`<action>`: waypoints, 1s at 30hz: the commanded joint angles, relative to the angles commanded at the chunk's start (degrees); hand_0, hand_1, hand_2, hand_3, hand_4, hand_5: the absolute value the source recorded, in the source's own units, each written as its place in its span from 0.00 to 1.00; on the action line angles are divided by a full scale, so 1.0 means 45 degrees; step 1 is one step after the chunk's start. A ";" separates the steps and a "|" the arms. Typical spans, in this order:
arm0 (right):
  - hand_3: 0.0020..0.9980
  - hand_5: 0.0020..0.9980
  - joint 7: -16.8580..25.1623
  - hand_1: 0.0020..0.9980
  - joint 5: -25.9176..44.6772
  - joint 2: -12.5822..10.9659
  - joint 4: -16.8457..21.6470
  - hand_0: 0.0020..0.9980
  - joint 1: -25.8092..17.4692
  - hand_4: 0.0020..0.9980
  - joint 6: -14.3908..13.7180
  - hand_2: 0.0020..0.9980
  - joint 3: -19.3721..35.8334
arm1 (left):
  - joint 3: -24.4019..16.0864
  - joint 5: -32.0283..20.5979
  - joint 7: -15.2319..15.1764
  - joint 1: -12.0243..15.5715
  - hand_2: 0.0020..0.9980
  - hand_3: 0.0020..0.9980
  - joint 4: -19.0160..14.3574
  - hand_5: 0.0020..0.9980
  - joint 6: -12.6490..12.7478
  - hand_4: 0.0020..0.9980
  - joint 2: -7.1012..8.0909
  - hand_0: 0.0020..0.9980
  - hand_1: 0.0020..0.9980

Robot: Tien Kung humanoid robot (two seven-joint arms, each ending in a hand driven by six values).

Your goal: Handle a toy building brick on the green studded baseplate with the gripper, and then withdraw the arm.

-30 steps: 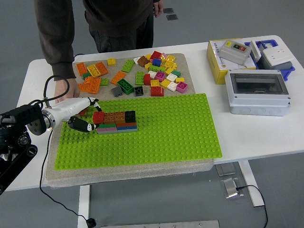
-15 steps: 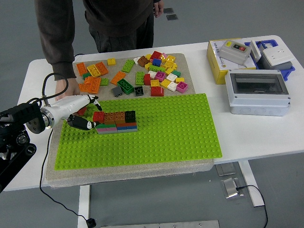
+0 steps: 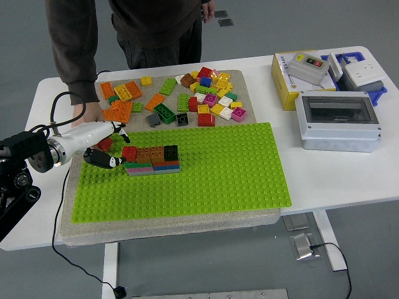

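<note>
The green studded baseplate [image 3: 206, 174] lies on a beige mat in the middle of the table. A short row of stacked bricks [image 3: 153, 159] stands on its far left part, with a red brick [image 3: 129, 152] at the row's left end. My left hand [image 3: 107, 148] hovers at the plate's far left corner, just left of the red brick. Its silver and black fingers are relaxed and hold nothing. My right arm is out of view.
A pile of loose coloured bricks [image 3: 181, 96] lies on the mat behind the plate. A person stands at the far side with one hand [image 3: 84, 115] resting on the table behind my left hand. A yellow box [image 3: 299, 78] and a grey enclosure [image 3: 340, 118] stand at the right.
My left hand has drawn back to the left and slightly up, away from the red brick at the end of the row. The bricks have not moved.
</note>
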 joint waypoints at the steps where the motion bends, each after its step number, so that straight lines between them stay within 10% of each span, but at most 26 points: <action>1: 0.80 1.00 -0.0001 0.56 -0.0001 -0.0002 0.0000 0.64 -0.0003 0.67 -0.0007 0.53 0.0010 | 0.0007 -0.0028 0.0001 -0.0005 0.99 0.72 -0.0049 0.31 -0.0009 0.70 0.0060 1.00 0.99; 30: 0.80 1.00 0.0122 0.56 0.0324 -0.0004 0.0000 0.64 -0.0107 0.67 -0.0135 0.53 -0.0125 | -0.0127 0.0155 0.0015 0.0592 0.98 0.69 -0.1454 0.32 -0.0005 0.71 0.0834 0.99 0.99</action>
